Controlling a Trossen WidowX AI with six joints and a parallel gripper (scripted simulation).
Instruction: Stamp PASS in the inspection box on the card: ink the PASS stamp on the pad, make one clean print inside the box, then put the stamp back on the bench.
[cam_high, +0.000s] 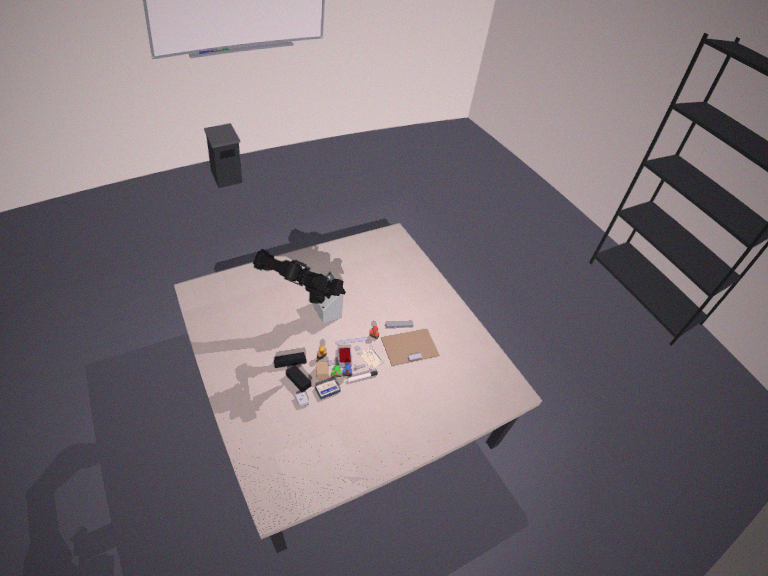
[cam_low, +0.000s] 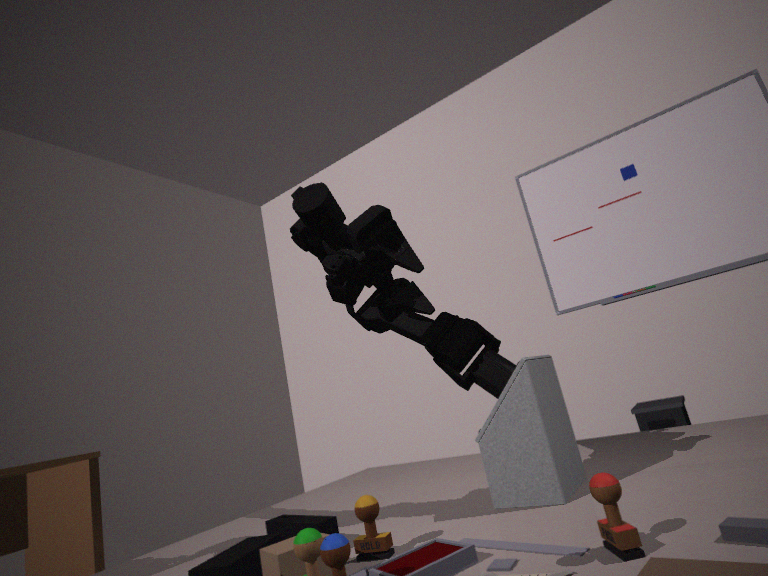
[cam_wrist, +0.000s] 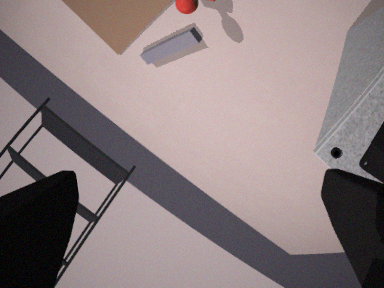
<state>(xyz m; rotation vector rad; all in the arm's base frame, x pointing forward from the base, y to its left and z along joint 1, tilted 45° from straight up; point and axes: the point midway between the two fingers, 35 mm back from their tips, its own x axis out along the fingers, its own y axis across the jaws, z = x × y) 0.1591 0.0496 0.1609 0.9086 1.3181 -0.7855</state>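
Observation:
My gripper (cam_low: 428, 290) (cam_wrist: 204, 186) is open and empty, raised high beside the arm's base, away from the stamps. The green-topped stamp (cam_high: 336, 370) (cam_low: 308, 545) and blue-topped stamp (cam_high: 347, 370) (cam_low: 335, 548) stand close together. The yellow-topped stamp (cam_high: 321, 352) (cam_low: 366, 509) reads HOLD. The red-topped stamp (cam_high: 374, 332) (cam_low: 605, 487) (cam_wrist: 186, 5) stands apart, near the brown board. I cannot clearly read PASS on any stamp. The red ink pad (cam_high: 344, 354) (cam_low: 421, 556) lies open between the stamps. The pale card (cam_high: 370, 355) lies right of it; its box is too small to make out.
Black blocks (cam_high: 290, 359) (cam_high: 298, 378), a tan block (cam_high: 322, 370), a blue-labelled case (cam_high: 327, 388) and a white box (cam_high: 302, 398) lie left and in front. A marker (cam_high: 362, 376), a ruler (cam_high: 351, 340), a brown board (cam_high: 403, 348) (cam_wrist: 117, 25) and a grey bar (cam_high: 398, 324) (cam_wrist: 170, 46) lie nearby.

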